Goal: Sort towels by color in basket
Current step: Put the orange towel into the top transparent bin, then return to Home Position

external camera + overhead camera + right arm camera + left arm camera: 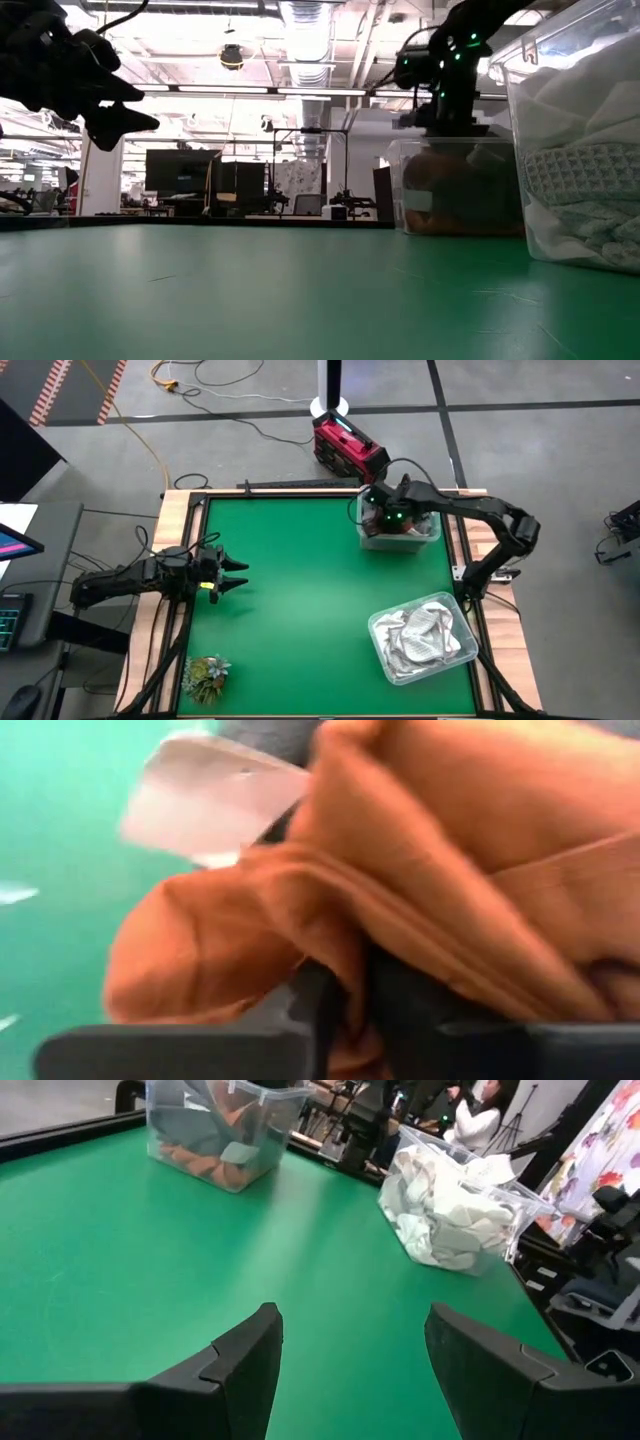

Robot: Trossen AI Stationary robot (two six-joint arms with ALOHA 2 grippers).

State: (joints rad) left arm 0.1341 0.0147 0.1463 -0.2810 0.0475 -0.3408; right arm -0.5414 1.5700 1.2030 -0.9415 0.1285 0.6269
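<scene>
From above, the right gripper (393, 520) reached down into the clear bin (432, 536) at the green tabletop's (300, 590) far right corner, while the left gripper (236, 574) hung part open near the left edge; white towels (425, 635) filled a second bin (378, 628) by the near right corner. At table level no writing was readable. The right wrist view showed the rust-orange towel (420, 870) bunched against its fingers (310, 1005); whether they pinched it I cannot tell.
</scene>
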